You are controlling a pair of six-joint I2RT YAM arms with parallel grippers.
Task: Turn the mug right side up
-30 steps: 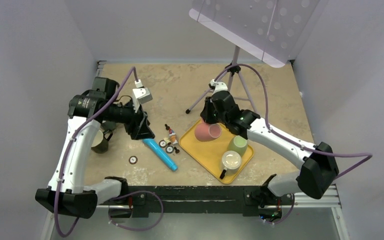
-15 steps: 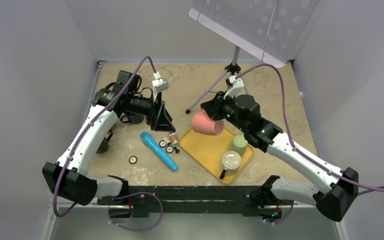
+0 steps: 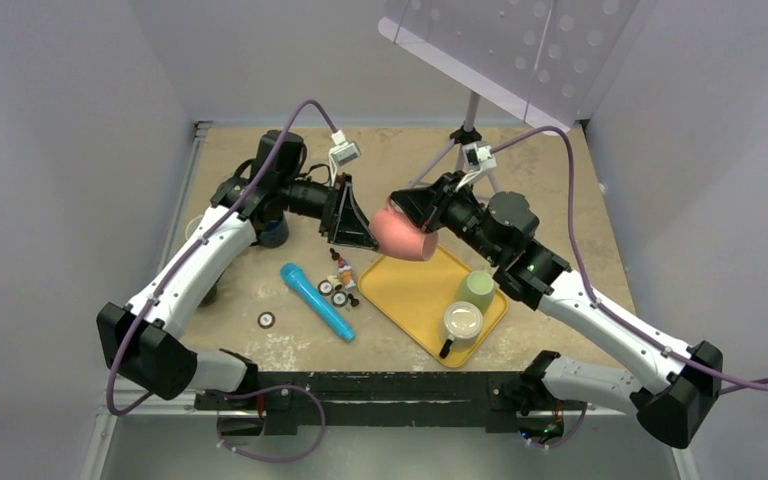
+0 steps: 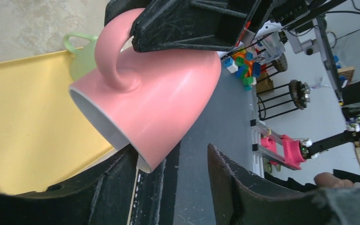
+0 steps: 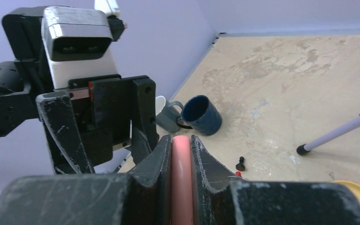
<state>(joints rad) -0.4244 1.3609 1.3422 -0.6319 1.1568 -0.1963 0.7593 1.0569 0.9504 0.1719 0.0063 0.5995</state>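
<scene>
The pink mug (image 3: 405,233) hangs tilted in the air over the far-left corner of the yellow tray (image 3: 415,305). My right gripper (image 3: 398,204) is shut on its handle, and in the right wrist view the handle (image 5: 181,178) sits pinched between the fingers. In the left wrist view the mug (image 4: 159,98) fills the frame, with its open rim pointing down and left. My left gripper (image 3: 365,232) is open right beside the mug. Its fingers (image 4: 117,187) stand wide apart under the mug's lower rim, which is close to one finger.
A green mug (image 3: 477,288) and a white mug (image 3: 462,322) stand on the tray. A blue cylinder (image 3: 318,301) and small loose pieces (image 3: 341,282) lie left of it. A blue mug (image 5: 199,115) stands upright behind my left arm. A tripod (image 3: 463,150) stands at the back.
My right gripper lifted the pink mug off the tray and carried it almost straight up. My left arm swung right and back until its open gripper faces the mug.
</scene>
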